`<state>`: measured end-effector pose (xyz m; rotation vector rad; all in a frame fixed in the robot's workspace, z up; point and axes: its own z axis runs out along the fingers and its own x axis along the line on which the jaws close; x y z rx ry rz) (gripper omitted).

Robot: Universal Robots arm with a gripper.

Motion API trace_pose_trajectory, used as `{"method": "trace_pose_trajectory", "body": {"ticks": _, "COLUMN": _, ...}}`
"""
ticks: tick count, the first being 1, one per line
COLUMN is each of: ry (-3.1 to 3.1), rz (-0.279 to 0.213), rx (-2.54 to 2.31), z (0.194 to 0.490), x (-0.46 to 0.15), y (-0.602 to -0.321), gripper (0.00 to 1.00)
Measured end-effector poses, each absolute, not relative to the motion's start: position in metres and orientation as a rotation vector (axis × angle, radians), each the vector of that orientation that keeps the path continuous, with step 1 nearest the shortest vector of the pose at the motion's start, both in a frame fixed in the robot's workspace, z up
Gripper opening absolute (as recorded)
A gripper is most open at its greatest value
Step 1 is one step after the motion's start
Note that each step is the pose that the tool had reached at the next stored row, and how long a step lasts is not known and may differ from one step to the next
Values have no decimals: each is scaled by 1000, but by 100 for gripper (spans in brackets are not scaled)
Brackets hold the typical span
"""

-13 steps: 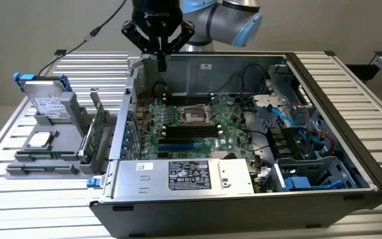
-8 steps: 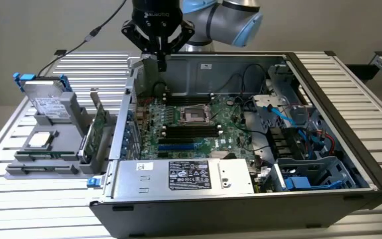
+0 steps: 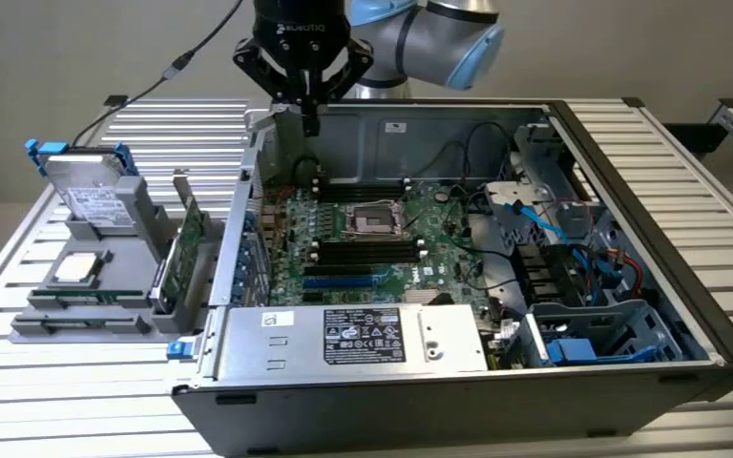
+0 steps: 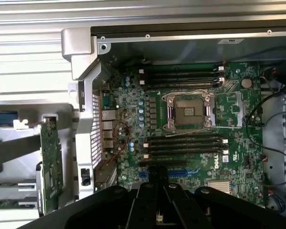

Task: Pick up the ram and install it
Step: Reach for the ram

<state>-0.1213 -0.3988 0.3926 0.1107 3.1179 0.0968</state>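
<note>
My gripper (image 3: 310,122) hangs above the back left corner of the open computer case (image 3: 647,315), over the motherboard (image 3: 366,239). In the wrist view its black fingers (image 4: 158,174) are pressed together, shut, with nothing visible between them. A thin green strip that looks like the ram (image 3: 91,297) lies in the grey holder (image 3: 80,320) outside the case on the exterior view's left, well away from the gripper. The black memory slots (image 4: 186,143) run in rows on either side of the CPU socket (image 4: 188,112).
A tall green expansion card (image 3: 191,250) stands upright between the holder and the case wall. A silver hard drive (image 3: 87,191) with blue clips stands at the holder's back. The power supply (image 3: 354,339) fills the case's front; cables (image 3: 557,229) and drive cages lie on the exterior view's right.
</note>
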Motion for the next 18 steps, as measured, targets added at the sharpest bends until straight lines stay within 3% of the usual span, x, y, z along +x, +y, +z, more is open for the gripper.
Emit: {"method": "trace_pose_trajectory", "body": {"ticks": 18, "ry": 3120, "rz": 97, "rx": 97, "z": 392, "x": -194, "y": -399, "gripper": 10}}
